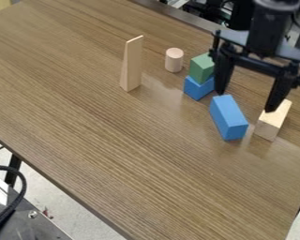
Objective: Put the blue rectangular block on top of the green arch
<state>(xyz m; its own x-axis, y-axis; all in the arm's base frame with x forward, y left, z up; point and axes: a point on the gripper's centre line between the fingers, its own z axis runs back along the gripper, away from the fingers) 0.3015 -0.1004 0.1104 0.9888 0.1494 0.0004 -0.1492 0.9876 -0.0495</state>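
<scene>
My gripper (246, 100) hangs at the upper right with its two fingers spread wide, nothing visible between them. The blue rectangular block (228, 118) lies on the table just in front of and below the fingers in the view. Behind it to the left, a green block (202, 69) rests on another blue block (198, 87); its right edge is partly covered by the left finger. I cannot make out an arch shape in the green piece.
A pale wooden block (273, 122) sits close to the right finger. A wooden cylinder (174, 60) and a tall upright wooden wedge (131, 64) stand farther left on the brown table (102, 140). The table's front edge slants across the lower left.
</scene>
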